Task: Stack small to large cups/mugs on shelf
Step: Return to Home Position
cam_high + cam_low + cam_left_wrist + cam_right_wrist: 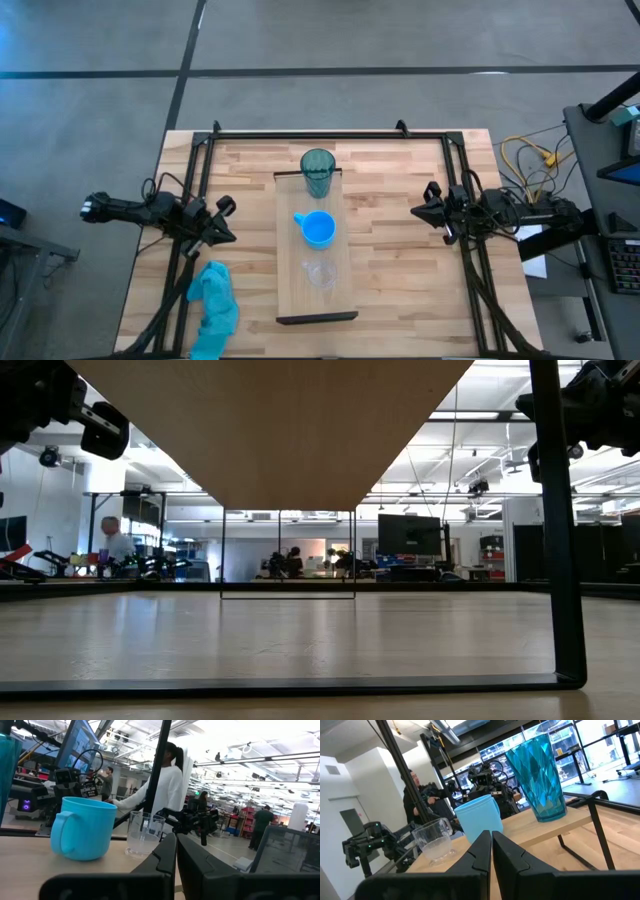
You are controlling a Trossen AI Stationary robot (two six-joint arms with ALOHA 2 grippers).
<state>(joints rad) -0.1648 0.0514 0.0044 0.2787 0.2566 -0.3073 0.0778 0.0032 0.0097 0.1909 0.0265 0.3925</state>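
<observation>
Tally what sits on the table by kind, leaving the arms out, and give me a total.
teal tumbler: 1
blue mug: 1
clear cup: 1
wooden shelf: 1
light blue cloth: 1
Total: 5

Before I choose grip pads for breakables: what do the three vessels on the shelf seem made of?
Tall teal tumbler: likely translucent plastic, possibly glass; faceted, glossy, light passes through. Short bright blue mug: opaque, plastic-looking; smooth, evenly coloured, soft sheen. Small clear cup: thin transparent plastic, probably; background shows through.
</observation>
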